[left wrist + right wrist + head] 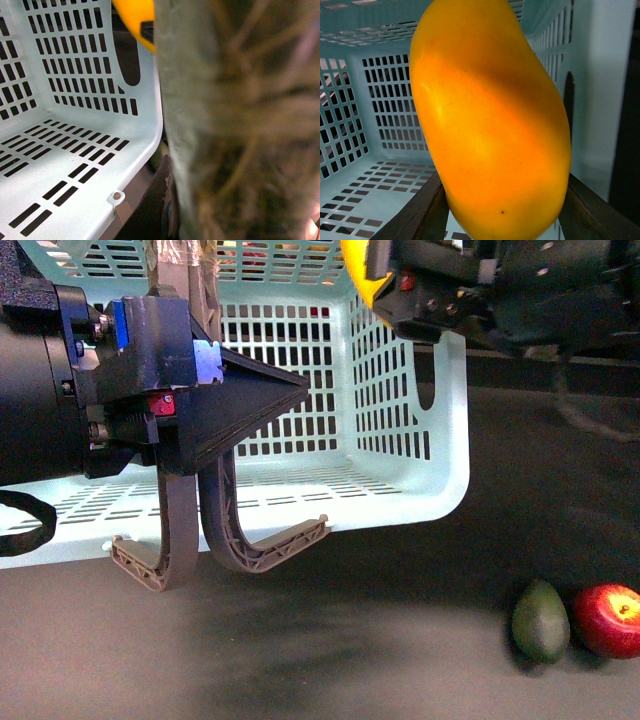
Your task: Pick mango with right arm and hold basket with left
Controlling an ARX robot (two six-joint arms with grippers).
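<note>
Your right gripper pinches the mango by the basket rim | your left gripper clamps its handles.

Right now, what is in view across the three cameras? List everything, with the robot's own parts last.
basket: one, light blue with slotted walls, at the left and centre of the front view, its inside facing the camera
handles: two, grey-brown and curved, at the basket's near edge, running up to the left claw
mango: one, yellow-orange, in the air by the basket's right wall, held in the right claw
avocado: one, dark green, on the table at the front right
apple: one, red, just right of the avocado
table: one, dark
left claw: one, black and dark blue with a red mark, shut on the basket by its handles
right claw: one, black, shut on the mango
</note>
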